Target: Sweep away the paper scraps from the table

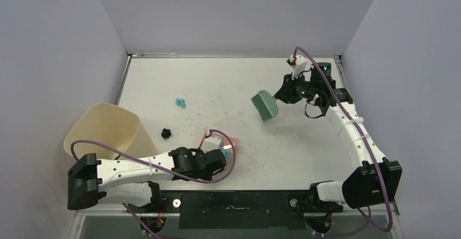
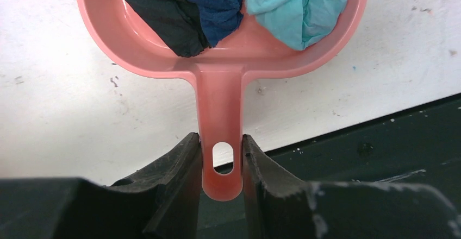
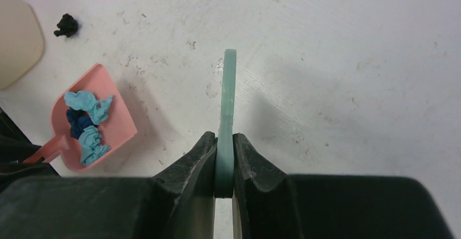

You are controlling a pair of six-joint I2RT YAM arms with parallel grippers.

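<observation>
- The beige bin stands at the 9 o'clock edge of the table, beside the left arm.
- The left arm lies low along the near edge. From its base at 7 o'clock it stretches toward 3 o'clock, its wrist ending near the table's middle front.
- The left gripper is narrowed onto the handle of the pink dustpan. One finger presses each side of the handle, just at its hanging hole.
- The dustpan's tray points toward 12 o'clock in the left wrist view. It carries paper scraps: black, dark blue and teal wads packed together.
- Two loose ones remain on the table. A teal scrap lies at about 10 o'clock from the dustpan, and a black scrap lies at 9 o'clock from it, close to the bin.
- The right arm climbs from its base at 5 o'clock along the right edge toward 12 o'clock. Then its wrist bends toward 9 o'clock.
- The right gripper is fully clamped on the thin handle of the teal brush, which is seen edge-on between the fingers.
- The brush head hangs at 8 o'clock from that gripper, well apart from the dustpan and the loose scraps.
</observation>
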